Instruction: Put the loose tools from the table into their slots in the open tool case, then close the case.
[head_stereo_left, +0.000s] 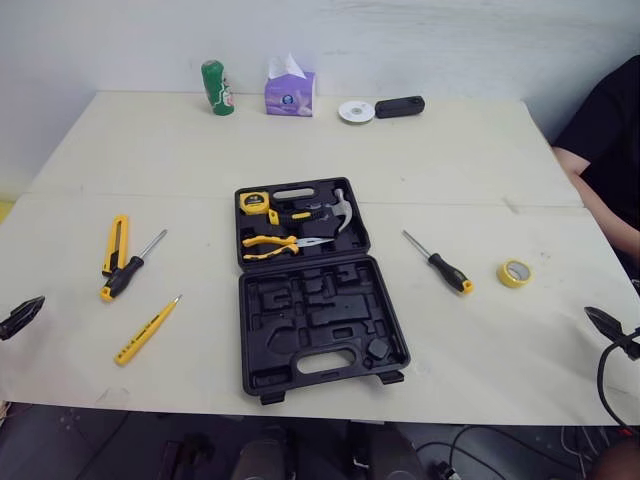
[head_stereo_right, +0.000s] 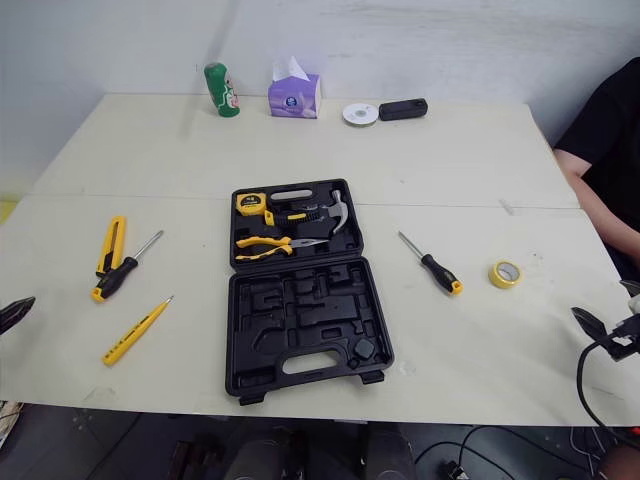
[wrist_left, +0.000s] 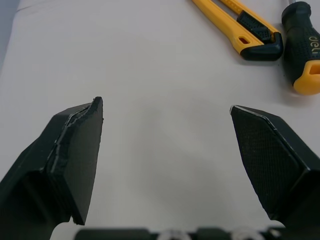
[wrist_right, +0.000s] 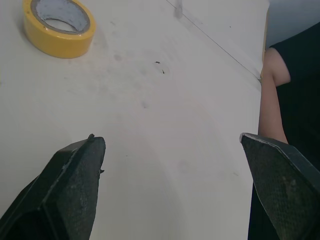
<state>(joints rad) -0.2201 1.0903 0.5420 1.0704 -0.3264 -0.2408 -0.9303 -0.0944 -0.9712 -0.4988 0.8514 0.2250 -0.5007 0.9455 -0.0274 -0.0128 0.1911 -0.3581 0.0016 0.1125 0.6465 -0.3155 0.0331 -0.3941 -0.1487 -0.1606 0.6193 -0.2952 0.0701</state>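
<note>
1. Black plastic tool case (head_stereo_left: 320, 300) is seen lying open at the middle of the table (head_stereo_left: 150, 150), lid flat. The far half is filled by a tape measure (head_stereo_left: 255, 202), hammer (head_stereo_left: 335, 212) and pliers (head_stereo_left: 275, 243); the slots of the near half are left empty.
2. Loose tools are spread on both sides. On the robot's left a yellow utility knife (head_stereo_left: 116, 244), a black-handled screwdriver (head_stereo_left: 127, 272) and a yellow tester pen (head_stereo_left: 146, 329) are found. On its right a second screwdriver (head_stereo_left: 438, 262) and a yellow tape roll (head_stereo_left: 514, 272) are found.
3. Left gripper (wrist_left: 165, 111) is held low at the table's left edge, fingers spread wide, nothing gripped. Right gripper (wrist_right: 172, 142) is held at the right edge, fingers likewise apart and empty.
4. Key relation: the knife and black-handled screwdriver are placed ahead of the left gripper and inward toward the case, side by side and touching or nearly so. The knife's long axis is run away from the robot; the screwdriver is laid diagonally, handle nearer the robot, tip pointed away and toward the case.
5. Left arm is judged nearer to these three tools. The tape roll, just ahead of the right gripper, is judged its closest pick; the second screwdriver is lying between roll and case.
6. No loose tool is judged stowed yet, and the case is not closed.
</note>
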